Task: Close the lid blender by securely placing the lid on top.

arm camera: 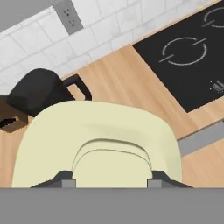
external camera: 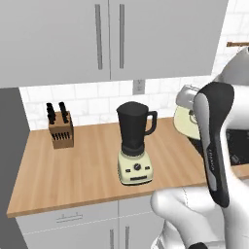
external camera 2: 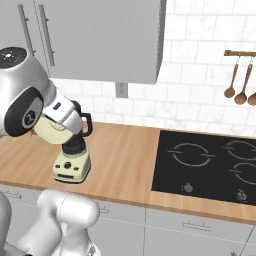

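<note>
Above counter [external camera: 73, 165], pincer [arm camera: 109, 183] grips lid [arm camera: 100, 140].

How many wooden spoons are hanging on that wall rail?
3 brown wooden spoons hang from the wooden rail above the black cooktop: left, middle, right cut by the picture's edge. More may hang beyond it.

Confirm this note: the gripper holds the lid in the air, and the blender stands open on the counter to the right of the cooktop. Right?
Not quite. The blender stands left of the cooktop, as the right base view shows. The rest holds: the gripper holds the lid in the air, and the jar is open.
</note>
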Controlling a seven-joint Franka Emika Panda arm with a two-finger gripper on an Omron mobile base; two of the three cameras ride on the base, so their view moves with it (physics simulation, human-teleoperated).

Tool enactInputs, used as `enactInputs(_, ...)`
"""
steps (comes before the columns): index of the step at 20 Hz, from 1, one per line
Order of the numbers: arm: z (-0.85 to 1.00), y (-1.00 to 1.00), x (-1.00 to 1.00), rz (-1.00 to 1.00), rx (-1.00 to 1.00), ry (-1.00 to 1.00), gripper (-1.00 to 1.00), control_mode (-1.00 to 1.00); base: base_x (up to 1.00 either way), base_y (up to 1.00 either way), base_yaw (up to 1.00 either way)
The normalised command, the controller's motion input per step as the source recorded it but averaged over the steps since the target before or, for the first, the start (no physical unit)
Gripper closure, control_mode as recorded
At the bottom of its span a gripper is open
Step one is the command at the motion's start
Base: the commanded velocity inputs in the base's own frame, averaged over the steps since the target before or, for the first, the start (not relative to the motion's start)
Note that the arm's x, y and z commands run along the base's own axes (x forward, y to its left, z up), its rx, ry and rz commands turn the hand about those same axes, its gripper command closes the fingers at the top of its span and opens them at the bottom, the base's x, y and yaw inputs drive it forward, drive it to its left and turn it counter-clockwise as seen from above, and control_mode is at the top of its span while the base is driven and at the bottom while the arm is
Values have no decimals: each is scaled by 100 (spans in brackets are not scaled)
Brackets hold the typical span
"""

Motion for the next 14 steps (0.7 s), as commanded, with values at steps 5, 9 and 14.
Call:
enactInputs(5, 32, 67, 77, -8, 6, 8, 100, -100, 0, 0, 0)
enactInputs(9, -43, 25, 89, -18, 5, 2, 100, -100, 0, 0, 0)
enactInputs(14, -42, 18, 81, -21, 4, 2, 100, -100, 0, 0, 0)
